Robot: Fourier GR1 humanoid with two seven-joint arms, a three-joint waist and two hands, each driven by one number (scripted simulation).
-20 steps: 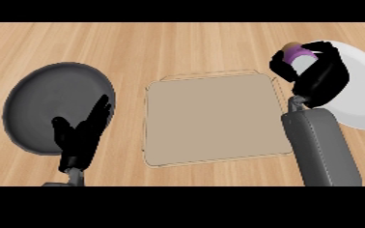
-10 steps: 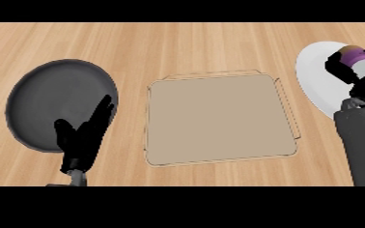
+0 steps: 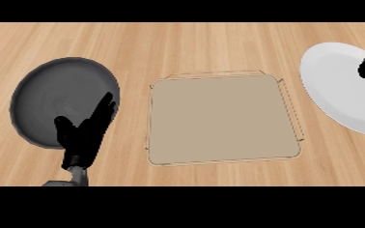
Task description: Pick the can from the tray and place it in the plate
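Tan tray (image 3: 221,121), white plate (image 3: 331,89), dark grey pan (image 3: 61,96), black left hand (image 3: 84,135).

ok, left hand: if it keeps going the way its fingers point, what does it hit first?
The left hand points up and slightly right, fingertips already over the right edge of the dark plate. Going on, it would cross that rim, then bare counter. Height above the plate is unclear.

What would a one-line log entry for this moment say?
left robot hand: open, resting at dark plate edge | tray: centre | right robot hand: sliver over white plate | can: not in view
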